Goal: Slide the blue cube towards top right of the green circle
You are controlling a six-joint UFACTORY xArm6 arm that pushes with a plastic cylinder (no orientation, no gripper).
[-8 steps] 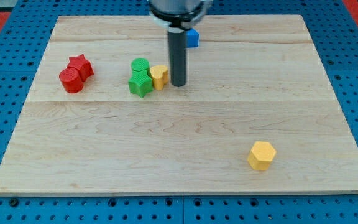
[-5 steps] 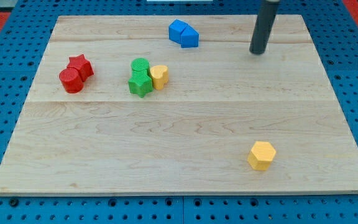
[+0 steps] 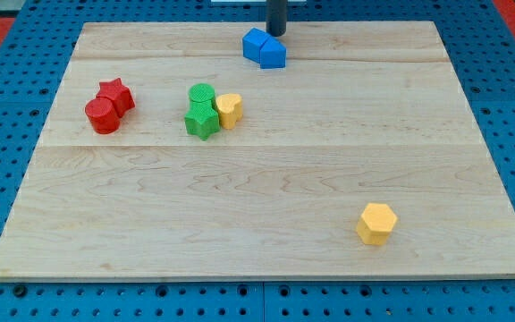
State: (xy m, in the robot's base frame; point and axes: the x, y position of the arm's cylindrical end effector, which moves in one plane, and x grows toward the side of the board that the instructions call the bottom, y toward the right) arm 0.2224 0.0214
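My tip (image 3: 276, 34) had swung left, sitting bare just behind the blue cube (image 3: 273, 55). Blue cube touched another blue block (image 3: 255, 43); green circle (image 3: 201, 93) lay well down-left, nothing between.

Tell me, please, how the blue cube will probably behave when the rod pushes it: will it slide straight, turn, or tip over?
The blue cube looks low and flat-faced, so it should slide, not roll or tip. My tip is just behind its far edge; an off-centre push may turn it. Another blue block touches its right side and will probably drag along or deflect it.
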